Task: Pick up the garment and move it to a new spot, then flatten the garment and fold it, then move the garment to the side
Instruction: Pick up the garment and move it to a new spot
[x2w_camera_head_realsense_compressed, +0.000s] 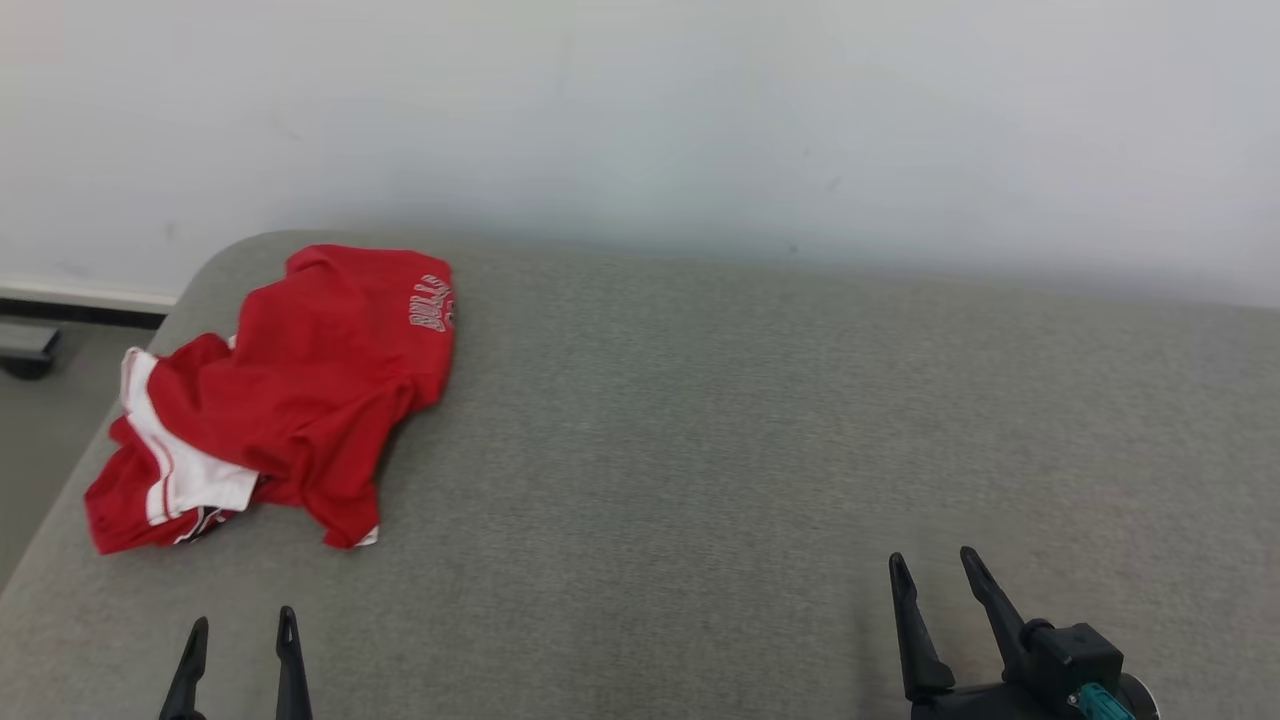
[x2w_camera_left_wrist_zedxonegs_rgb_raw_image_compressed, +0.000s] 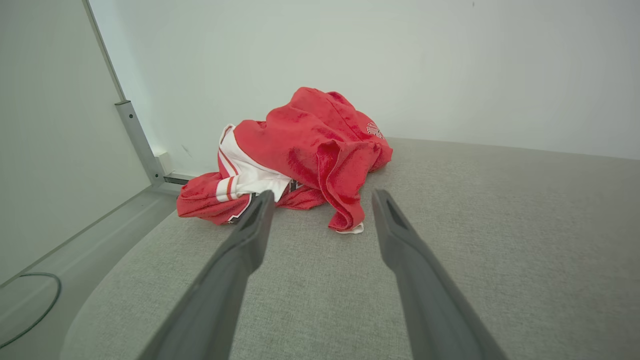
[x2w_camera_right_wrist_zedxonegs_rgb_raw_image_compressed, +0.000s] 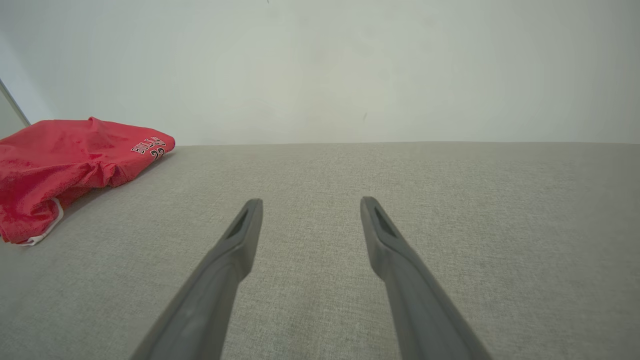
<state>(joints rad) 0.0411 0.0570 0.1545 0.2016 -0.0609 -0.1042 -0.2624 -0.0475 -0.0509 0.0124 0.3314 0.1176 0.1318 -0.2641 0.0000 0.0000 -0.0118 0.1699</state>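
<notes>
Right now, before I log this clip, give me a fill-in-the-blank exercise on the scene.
The crumpled garment is mostly ____ with white trim.
It lies at the far ____ corner of the grey surface.
The left gripper and right gripper are both ____, holding nothing.
Missing words: red; left; open.

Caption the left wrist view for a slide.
Open left gripper aimed at a crumpled red garment on the grey surface.

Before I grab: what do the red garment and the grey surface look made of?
Red garment: likely thin, soft sports knit, slightly sheeny; it slumps in loose folds, with white trim. Grey surface: seemingly matte woven upholstery cloth; fine weave grain shows close up. Padding beneath: cannot tell.
</notes>
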